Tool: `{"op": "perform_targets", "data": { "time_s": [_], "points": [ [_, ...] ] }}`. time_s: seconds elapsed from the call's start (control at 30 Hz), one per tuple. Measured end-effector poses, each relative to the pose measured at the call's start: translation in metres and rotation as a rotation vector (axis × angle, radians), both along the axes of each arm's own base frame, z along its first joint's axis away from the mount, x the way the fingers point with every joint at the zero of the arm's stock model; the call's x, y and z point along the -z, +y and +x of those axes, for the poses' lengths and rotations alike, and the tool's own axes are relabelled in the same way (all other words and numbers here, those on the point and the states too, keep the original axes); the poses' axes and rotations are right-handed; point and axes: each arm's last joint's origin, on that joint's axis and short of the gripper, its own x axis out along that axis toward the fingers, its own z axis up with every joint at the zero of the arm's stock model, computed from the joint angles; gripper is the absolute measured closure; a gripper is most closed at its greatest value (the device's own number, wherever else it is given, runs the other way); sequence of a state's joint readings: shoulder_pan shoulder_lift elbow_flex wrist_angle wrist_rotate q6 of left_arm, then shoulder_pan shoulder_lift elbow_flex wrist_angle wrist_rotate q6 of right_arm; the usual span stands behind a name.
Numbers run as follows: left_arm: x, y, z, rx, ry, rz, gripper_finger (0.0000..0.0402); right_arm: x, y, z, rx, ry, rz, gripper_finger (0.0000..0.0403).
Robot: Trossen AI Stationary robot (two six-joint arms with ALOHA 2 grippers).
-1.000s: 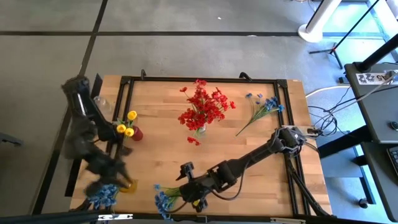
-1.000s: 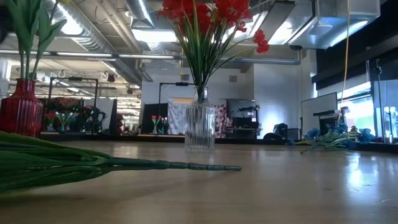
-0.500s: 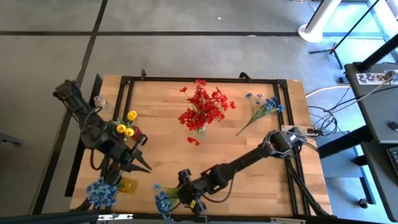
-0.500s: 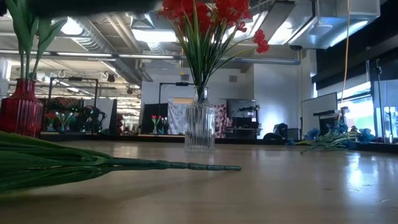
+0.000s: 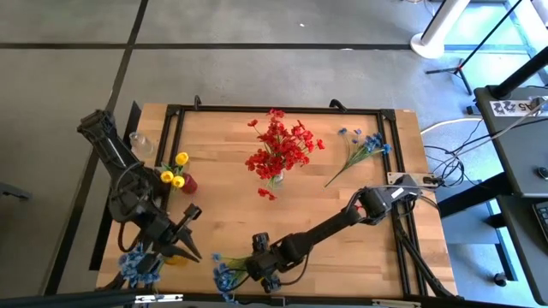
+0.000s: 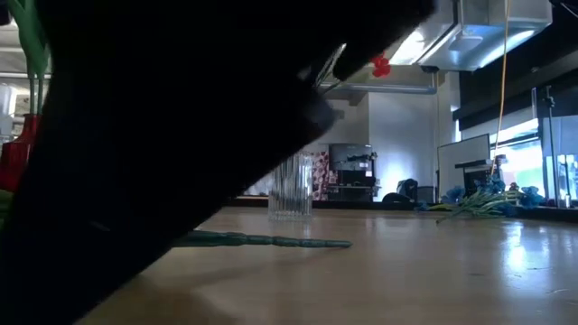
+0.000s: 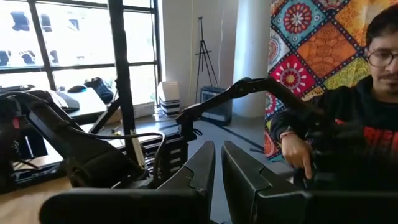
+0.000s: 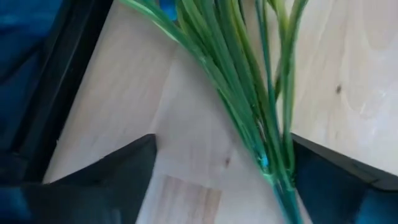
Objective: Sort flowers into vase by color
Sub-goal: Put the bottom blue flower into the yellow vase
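Right gripper (image 8: 217, 180): low over the table (image 5: 342, 222) at its near edge, fingers (image 8: 99, 174) apart on both sides of the green stems, not closed on them.
Blue flowers (image 5: 224, 275): lying flat, blooms just beyond the fingers, stems (image 8: 249, 118) between them.
Left gripper (image 7: 217, 171): fingers closed with nothing in them, raised, well apart from this bunch.
Risk one: the stems are thin and spread, so the closing fingers may catch only some.
Risk two: the fingers can scrape the wood, because the stems lie flat.

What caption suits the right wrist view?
Right gripper open astride the thin green stems of a flower spray lying on the wooden table.
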State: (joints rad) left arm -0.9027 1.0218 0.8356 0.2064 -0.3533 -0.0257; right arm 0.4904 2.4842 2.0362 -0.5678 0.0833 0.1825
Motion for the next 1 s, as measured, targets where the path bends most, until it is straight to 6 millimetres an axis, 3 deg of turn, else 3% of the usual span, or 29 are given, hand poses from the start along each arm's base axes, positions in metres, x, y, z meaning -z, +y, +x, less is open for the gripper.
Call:
{"op": "perform_targets", "data": {
  "time_s": [0.33,0.53,0.63,0.73,0.87,1.0],
  "points": [
    [0.007,-0.014,0.008,-0.014,-0.013,-0.018,0.0376,0.003,0.001,0.003,0.049,-0.014,0.023,0.0251],
    [0.005,-0.020,0.000,0.018,-0.022,-0.029,0.0376,0.000,0.004,0.002,0.044,-0.040,0.028,0.0378],
    [0.004,-0.023,-0.006,0.039,-0.035,-0.016,0.0376,-0.009,0.008,-0.003,0.027,-0.049,0.016,0.0382],
    [0.004,-0.029,-0.014,0.076,-0.064,0.034,0.0376,-0.039,0.020,-0.014,0.004,-0.105,0.017,0.0371],
    [0.002,-0.032,-0.019,0.088,-0.084,0.029,0.0376,-0.103,0.038,-0.038,-0.047,-0.274,0.003,0.0389],
    [0.003,-0.032,-0.017,0.074,-0.077,0.026,0.0376,-0.144,0.057,-0.060,-0.085,-0.444,-0.024,0.0385]
  ]
}}
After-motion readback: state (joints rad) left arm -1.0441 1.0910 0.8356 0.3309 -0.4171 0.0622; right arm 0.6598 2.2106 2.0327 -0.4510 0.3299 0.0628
